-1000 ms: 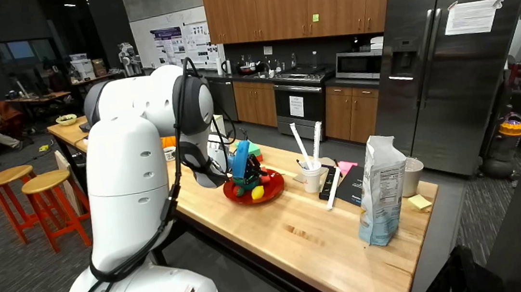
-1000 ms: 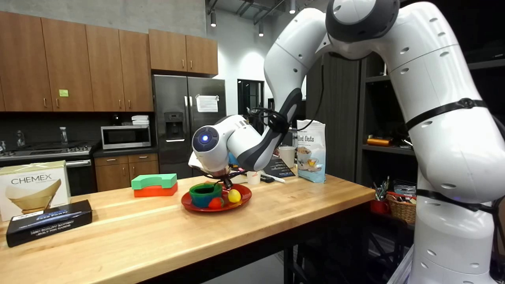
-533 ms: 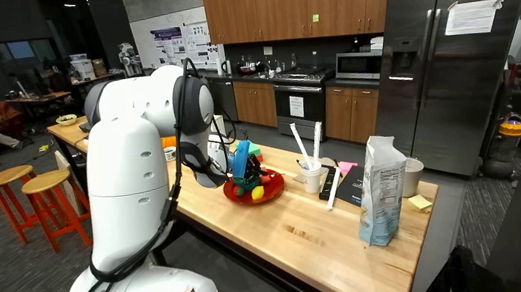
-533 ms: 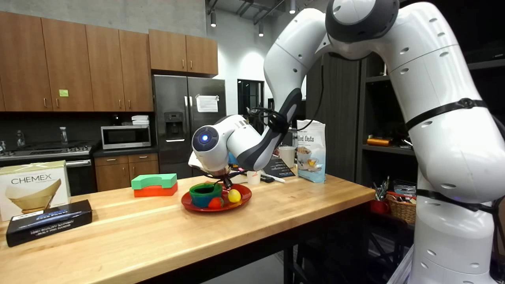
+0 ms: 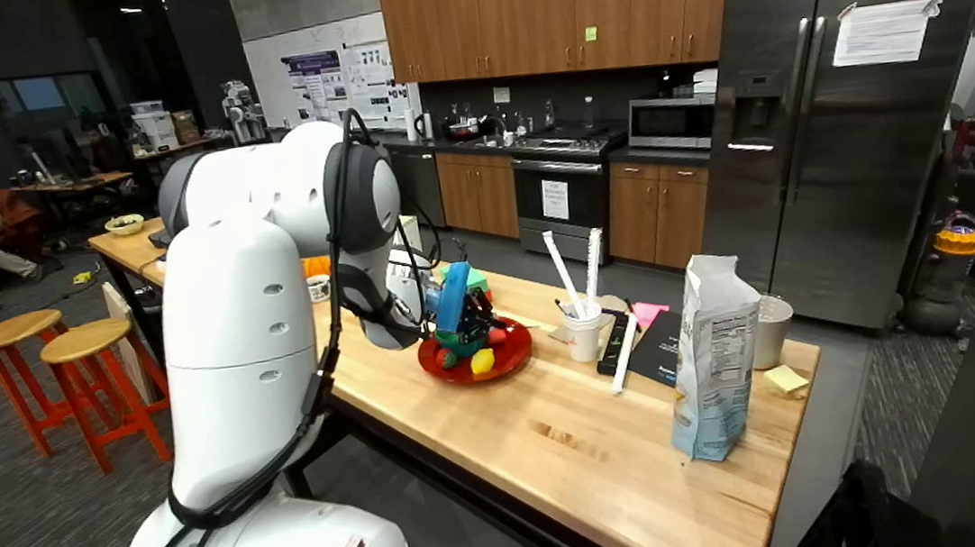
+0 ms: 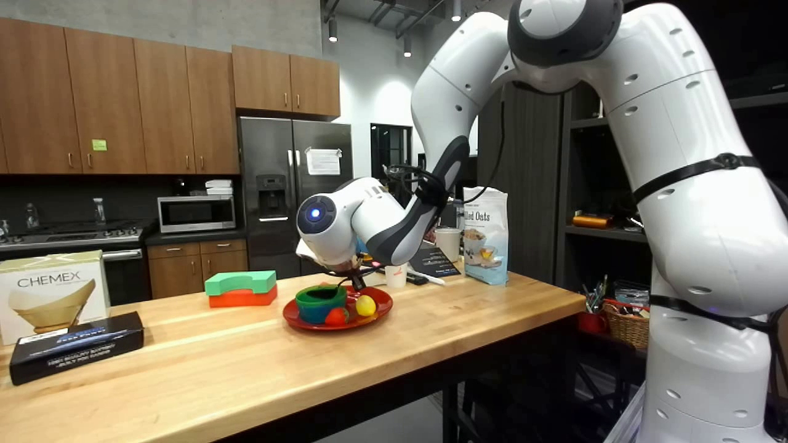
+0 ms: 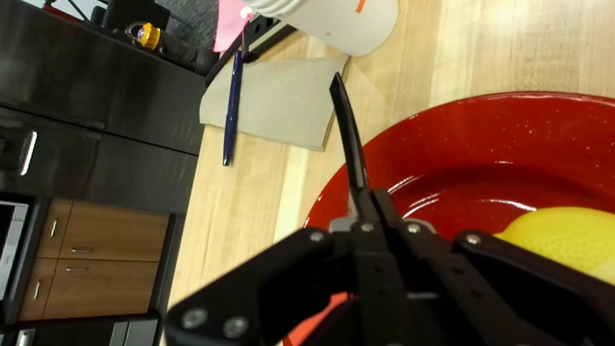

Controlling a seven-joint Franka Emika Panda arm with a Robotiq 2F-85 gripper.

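Note:
My gripper (image 7: 373, 194) has its fingers drawn nearly together. A thin black stick (image 7: 348, 129) juts out past the fingertips and appears pinched there; its inner end is hidden. The gripper is over a red plate (image 7: 485, 134), and a yellow lemon (image 7: 562, 235) lies on the plate to its right in the wrist view. In an exterior view the plate (image 6: 381, 311) also bears a blue bowl with a green rim (image 6: 320, 306), a strawberry (image 6: 337, 317) and the lemon (image 6: 365, 306), with the dark gripper tip (image 6: 357, 282) just above. In an exterior view the gripper (image 5: 478, 315) partly hides the bowl (image 5: 463, 346).
A paper cup with straws (image 5: 585, 336), a notepad (image 7: 274, 103) with a blue pen (image 7: 233, 108), and an oats bag (image 5: 714, 358) stand or lie on the wooden table (image 6: 246, 369). Green and red blocks (image 6: 241, 289), a black box (image 6: 77, 347) and a Chemex box (image 6: 55, 289) are there too.
My gripper and wrist have shifted a little sideways, with the tip still as high above the plate. The plate, bowl and fruit have not moved.

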